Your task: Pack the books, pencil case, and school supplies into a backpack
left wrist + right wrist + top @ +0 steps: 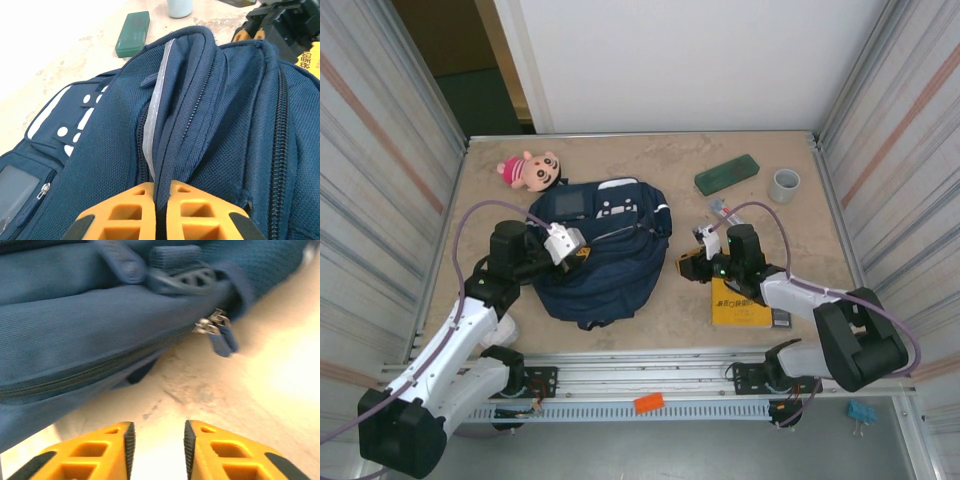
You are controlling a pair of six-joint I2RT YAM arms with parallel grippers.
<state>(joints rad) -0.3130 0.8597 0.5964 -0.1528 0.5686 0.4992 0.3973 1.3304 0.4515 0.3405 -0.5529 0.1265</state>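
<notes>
Your left gripper (pixel 161 200) is clamped on a raised fold of the backpack (pixel 210 115), which lies mid-table between the arms; hold that pinch firm so the cloth is taut. Your right gripper (pixel 159 440) hangs with jaws apart and empty, and the zipper pulls (pixel 216 327) are just beyond it. Close squarely on one tab, I'd judge, then draw along the track. The book (pixel 738 308) lies partly under the right arm, and the pencil case (pixel 727 173) sits far back. Blur hides which tab serves which zipper.

Right hand (pixel 159 442) hovers over the worktop (pixel 250 390), fingers slightly apart, near the backpack (pixel 100 315) and its zipper pulls (pixel 214 326).
</notes>
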